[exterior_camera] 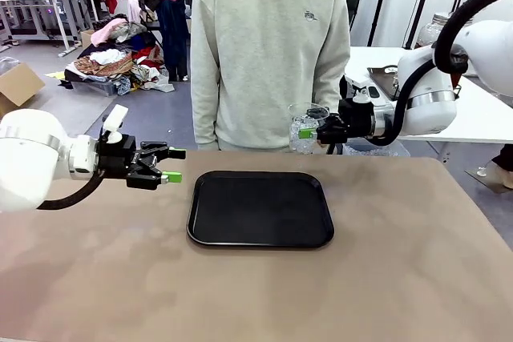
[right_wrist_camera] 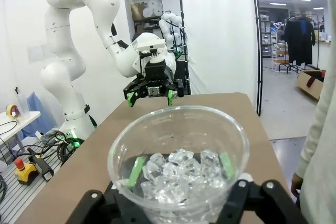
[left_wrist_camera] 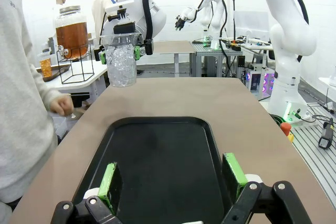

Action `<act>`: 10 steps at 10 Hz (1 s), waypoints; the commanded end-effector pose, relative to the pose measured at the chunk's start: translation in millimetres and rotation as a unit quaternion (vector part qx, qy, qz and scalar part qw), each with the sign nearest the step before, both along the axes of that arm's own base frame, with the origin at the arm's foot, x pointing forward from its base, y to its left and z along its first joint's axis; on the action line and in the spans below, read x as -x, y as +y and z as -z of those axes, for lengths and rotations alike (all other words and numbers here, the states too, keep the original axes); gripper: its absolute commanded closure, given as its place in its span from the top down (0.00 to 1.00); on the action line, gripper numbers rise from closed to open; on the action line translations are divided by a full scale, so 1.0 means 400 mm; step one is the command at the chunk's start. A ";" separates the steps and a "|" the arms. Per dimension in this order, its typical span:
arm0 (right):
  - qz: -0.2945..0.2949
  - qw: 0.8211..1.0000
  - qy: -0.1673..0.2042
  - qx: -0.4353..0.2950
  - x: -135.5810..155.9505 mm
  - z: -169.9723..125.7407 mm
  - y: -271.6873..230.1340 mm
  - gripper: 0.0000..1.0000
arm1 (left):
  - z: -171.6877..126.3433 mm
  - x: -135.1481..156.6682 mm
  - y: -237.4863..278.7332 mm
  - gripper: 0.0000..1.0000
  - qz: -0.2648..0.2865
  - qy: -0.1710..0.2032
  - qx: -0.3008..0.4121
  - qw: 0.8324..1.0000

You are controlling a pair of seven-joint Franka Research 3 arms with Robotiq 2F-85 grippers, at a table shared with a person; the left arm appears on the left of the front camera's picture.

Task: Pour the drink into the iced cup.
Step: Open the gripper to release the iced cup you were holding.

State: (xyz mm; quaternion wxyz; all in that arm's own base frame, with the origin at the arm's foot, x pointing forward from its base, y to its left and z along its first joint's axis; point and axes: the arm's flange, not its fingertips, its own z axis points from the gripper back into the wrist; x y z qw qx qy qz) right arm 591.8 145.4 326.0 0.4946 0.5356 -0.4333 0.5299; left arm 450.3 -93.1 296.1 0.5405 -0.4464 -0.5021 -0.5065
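Right wrist view: right tool (right_wrist_camera: 181, 169) clamps the iced cup (right_wrist_camera: 178, 166); left tool (exterior_camera: 172, 165) gapes wide.

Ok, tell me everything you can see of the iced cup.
The cup is clear plastic, wide-mouthed and tapering downward, with no lid. Ice cubes fill roughly its lower three quarters; no drink shows in it. It stands upright, held off the table by the right gripper, whose green-padded fingers are shut on its sides. It hangs above the table's far edge, beyond the black tray, just in front of the person. Nothing else touches it.
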 end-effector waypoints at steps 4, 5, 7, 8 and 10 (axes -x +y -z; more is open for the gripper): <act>-0.001 1.000 -0.002 -0.001 0.000 -0.008 0.003 0.69 | -0.003 0.001 0.001 1.00 0.000 -0.003 0.001 1.000; -0.001 1.000 -0.002 -0.001 0.000 -0.008 0.003 0.69 | -0.003 0.001 0.001 1.00 0.000 -0.003 0.001 1.000; -0.001 1.000 -0.002 -0.001 0.000 -0.008 0.003 0.69 | -0.003 0.001 0.001 1.00 0.000 -0.003 0.001 1.000; -0.001 1.000 -0.002 -0.001 0.000 -0.008 0.003 0.69 | -0.003 0.001 0.001 1.00 0.000 -0.003 0.001 1.000; -0.001 1.000 -0.002 -0.001 0.000 -0.008 0.003 0.69 | -0.003 0.001 0.001 1.00 0.000 -0.003 0.001 1.000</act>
